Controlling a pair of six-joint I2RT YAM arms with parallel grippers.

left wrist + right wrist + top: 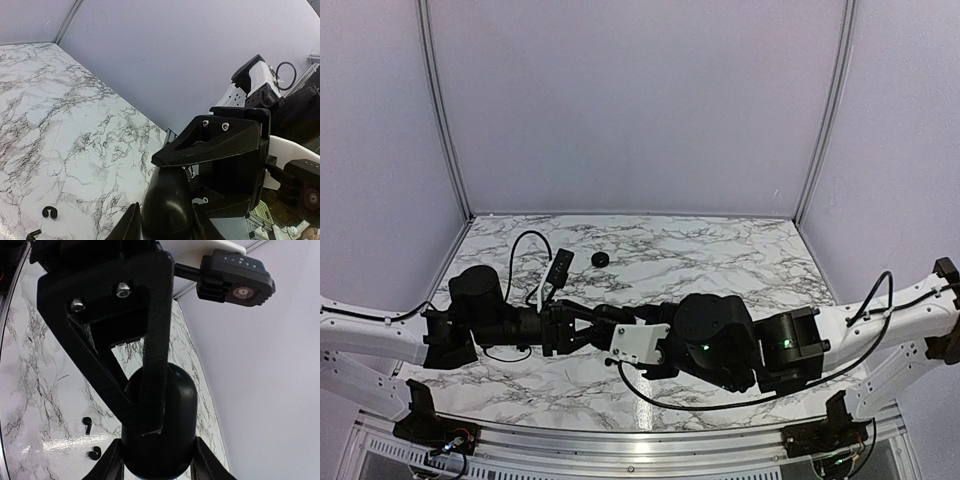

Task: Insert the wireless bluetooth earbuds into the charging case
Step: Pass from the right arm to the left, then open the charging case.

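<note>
Both the left gripper [167, 222] and the right gripper [157, 462] are clamped on the black case [167, 197], held up between them, with the earbuds [87, 425] lying loose on the worktop [30, 390] below, so I'd have the left hold firm while the right lets go of it.

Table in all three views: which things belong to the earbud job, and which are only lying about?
Job:
two loose earbuds
black oval charging case, gripped

Lying about:
black round disc, alone further back
</note>
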